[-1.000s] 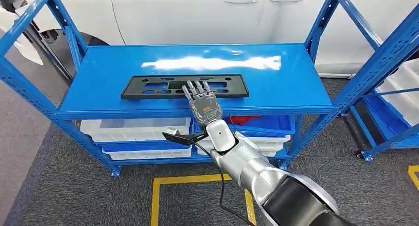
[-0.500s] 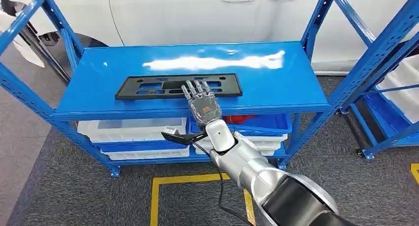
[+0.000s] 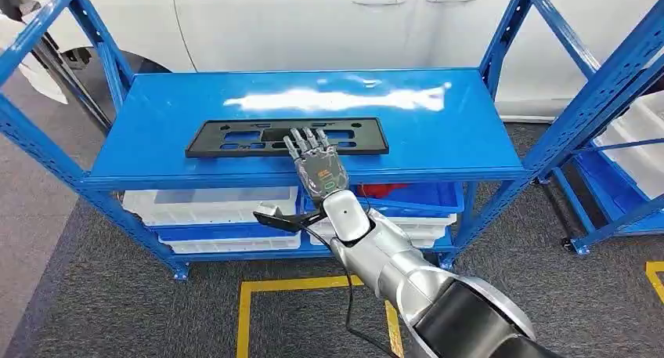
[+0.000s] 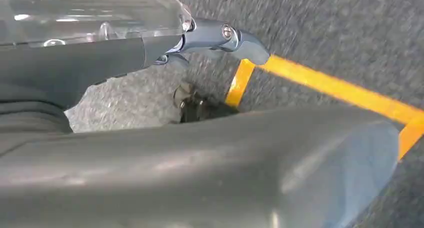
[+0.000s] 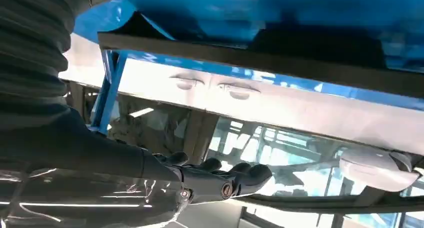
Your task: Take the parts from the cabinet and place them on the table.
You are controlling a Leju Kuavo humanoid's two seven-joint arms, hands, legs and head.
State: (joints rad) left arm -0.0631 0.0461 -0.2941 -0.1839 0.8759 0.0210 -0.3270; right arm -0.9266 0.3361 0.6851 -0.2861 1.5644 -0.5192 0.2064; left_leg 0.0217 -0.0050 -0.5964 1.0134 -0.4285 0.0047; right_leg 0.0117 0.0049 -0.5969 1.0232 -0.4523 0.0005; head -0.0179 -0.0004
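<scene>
we see the right hand (image 3: pixel 318 164) stretched flat over the front edge of the blue shelf (image 3: pixel 438 131), fingers (image 3: pixel 307 142) extended side by side on the near rim of the black part (image 3: pixel 235 138), nothing gripped. the left hand (image 4: pixel 220 37) hangs by the floor, whether it is curled we cannot tell. we judge the lift not begun. count: one part, at least three white bins (image 3: pixel 211 205) below.

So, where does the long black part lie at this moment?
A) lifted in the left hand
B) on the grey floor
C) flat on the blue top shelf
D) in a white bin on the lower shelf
C: the black part lies flat on the blue top shelf, with the right hand reaching over its near edge.
</scene>
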